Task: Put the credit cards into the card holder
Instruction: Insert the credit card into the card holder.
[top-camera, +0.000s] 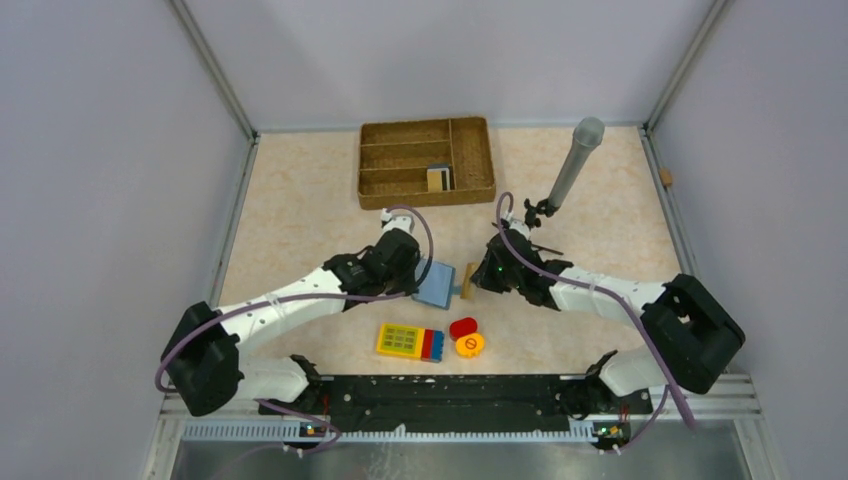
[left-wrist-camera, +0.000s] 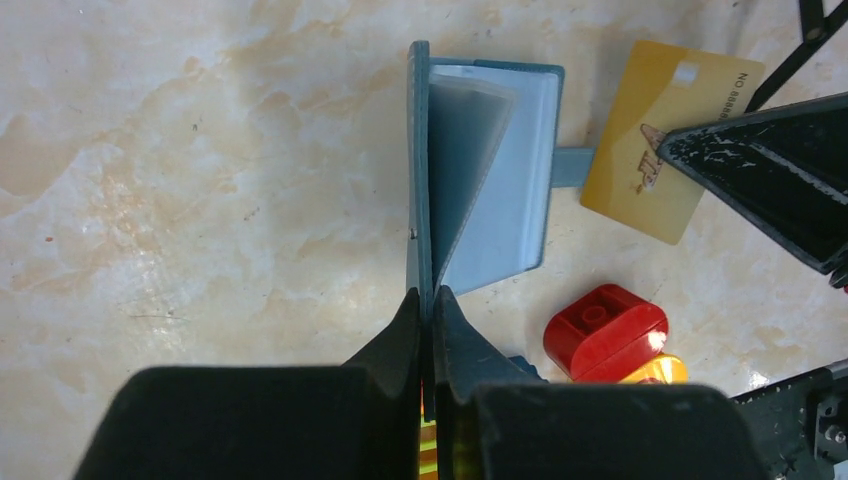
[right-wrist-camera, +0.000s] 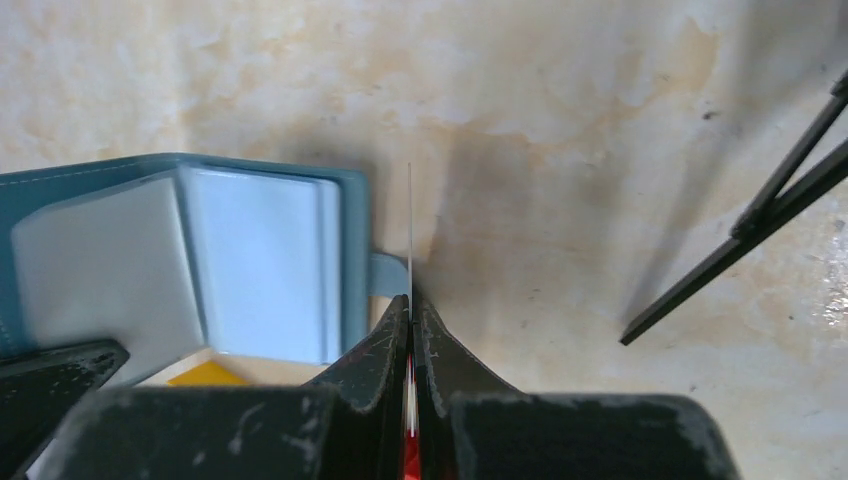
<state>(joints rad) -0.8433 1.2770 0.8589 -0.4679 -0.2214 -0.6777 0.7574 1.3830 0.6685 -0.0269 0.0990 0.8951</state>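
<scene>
The card holder (left-wrist-camera: 500, 190) sits near the middle of the table (top-camera: 300, 200), somewhat toward the near edge, and it is open. One teal cover stands up on edge. The other half lies flat with its pale blue pocketed inside facing up, and a greyish pocket leaf leans between the two.

The left gripper (left-wrist-camera: 427, 300) is closed tight on the raised cover, pinching it at its near end.

The right gripper (right-wrist-camera: 410, 305) is also closed, clamped on a tan-yellow credit card (left-wrist-camera: 650, 130). From the right wrist view the card shows only as a thin line running straight out from the fingertips. It is held just to the right of the holder, with one edge at the snap tab (left-wrist-camera: 572, 166) that sticks out from the flat half. Whether card and tab touch cannot be told.

A brown wicker tray (top-camera: 400, 197) stands at the far edge of the table, about midway along it. More cards (top-camera: 438, 178), tan and dark among them, stand in its nearest long compartment against the right-hand divider.

Toward the near edge, just in front of the holder, lie three things:
- a yellow keypad block (top-camera: 402, 341) with a red and blue end
- a red piece (left-wrist-camera: 605, 330)
- an orange-yellow disc (top-camera: 470, 345) touching the red piece

A grey cylinder (top-camera: 575, 160) on a dark stand leans near the far right corner.
</scene>
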